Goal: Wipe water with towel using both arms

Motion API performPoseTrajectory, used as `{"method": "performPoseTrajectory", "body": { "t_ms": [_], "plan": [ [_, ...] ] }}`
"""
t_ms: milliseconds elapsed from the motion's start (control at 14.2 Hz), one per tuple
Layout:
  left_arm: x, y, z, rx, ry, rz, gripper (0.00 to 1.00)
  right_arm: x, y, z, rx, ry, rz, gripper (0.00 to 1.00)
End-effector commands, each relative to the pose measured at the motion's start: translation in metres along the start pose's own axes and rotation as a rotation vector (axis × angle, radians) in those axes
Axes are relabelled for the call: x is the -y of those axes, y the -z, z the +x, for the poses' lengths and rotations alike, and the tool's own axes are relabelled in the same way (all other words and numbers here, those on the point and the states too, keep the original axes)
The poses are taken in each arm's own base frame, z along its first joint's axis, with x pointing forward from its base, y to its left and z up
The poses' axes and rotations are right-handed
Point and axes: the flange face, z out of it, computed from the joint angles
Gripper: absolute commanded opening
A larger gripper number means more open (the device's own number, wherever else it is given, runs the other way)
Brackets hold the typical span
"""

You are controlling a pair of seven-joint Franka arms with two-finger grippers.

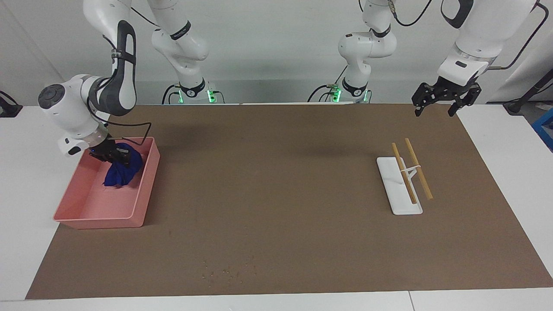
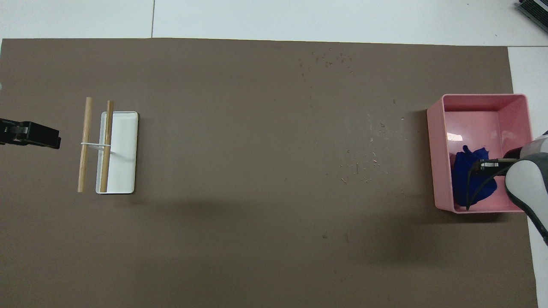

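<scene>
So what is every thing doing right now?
towel: bunched up in the pink tray, under the right gripper
pink tray: upright on the mat
right gripper: down on the towel
left gripper: open, empty, waiting in the air
white tray: flat, one of two sticks across it

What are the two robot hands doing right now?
Left gripper: open, empty, waiting.
Right gripper: on the towel in the pink tray; grip unclear.
</scene>
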Motion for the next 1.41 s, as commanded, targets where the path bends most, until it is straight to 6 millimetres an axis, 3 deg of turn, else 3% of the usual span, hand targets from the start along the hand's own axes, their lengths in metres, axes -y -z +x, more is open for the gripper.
{"method": "performPoseTrajectory", "body": {
  "t_ms": [0, 212, 353, 494, 848, 989, 1271, 1342],
  "plan": [
    [-0.002, 0.004, -0.007, 0.003, 0.010, -0.013, 1.00, 0.014, 0.034, 0.005, -0.023, 0.048, -0.024, 1.00],
    [-0.002, 0.004, -0.007, 0.003, 0.010, -0.013, 1.00, 0.044, 0.097, 0.019, -0.081, 0.076, -0.037, 1.00],
    [-0.002, 0.004, -0.007, 0.003, 0.010, -0.013, 1.00, 0.077, 0.121, 0.018, -0.069, 0.066, -0.034, 1.00],
    [-0.002, 0.004, -0.007, 0.003, 0.010, -0.013, 1.00, 0.127, 0.136, 0.010, -0.040, 0.045, -0.032, 1.00],
    [-0.002, 0.004, -0.007, 0.003, 0.009, -0.013, 1.00, 0.214, 0.180, 0.007, -0.059, -0.034, -0.031, 1.00],
    [-0.002, 0.004, -0.007, 0.003, 0.010, -0.013, 1.00, 0.227, 0.205, 0.010, -0.064, -0.046, -0.031, 1.00],
    [-0.002, 0.004, -0.007, 0.003, 0.010, -0.013, 1.00, 0.223, 0.258, 0.020, -0.066, -0.049, -0.040, 1.00],
    [-0.002, 0.004, -0.007, 0.003, 0.010, -0.013, 1.00, 0.220, 0.262, 0.018, -0.061, -0.052, -0.041, 1.00]
  ]
}}
